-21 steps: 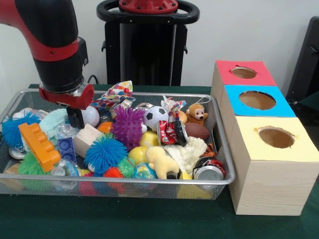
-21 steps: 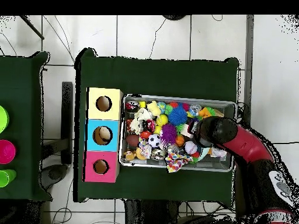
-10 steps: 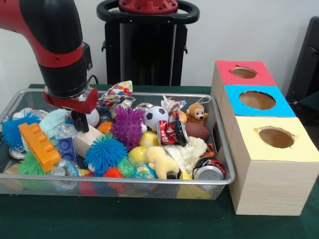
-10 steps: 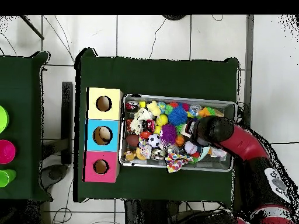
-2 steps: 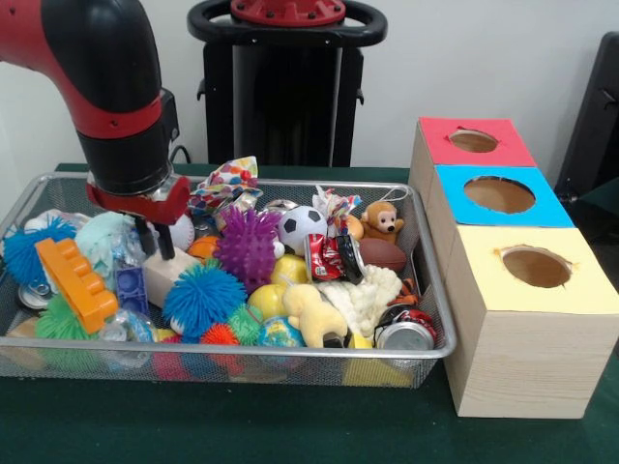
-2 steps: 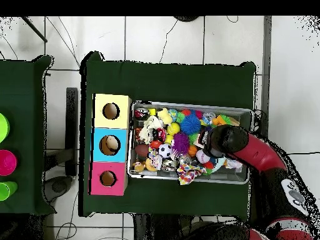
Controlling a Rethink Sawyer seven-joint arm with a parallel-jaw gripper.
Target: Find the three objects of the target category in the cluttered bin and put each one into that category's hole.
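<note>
Your gripper (image 5: 155,241) sits on the wooden block (image 5: 166,271), grip unclear, crowded by orange brick (image 5: 74,282) and purple spiky ball (image 5: 249,246).

Bright, even indoor light; soft shadows; front view slightly blurred.
</note>
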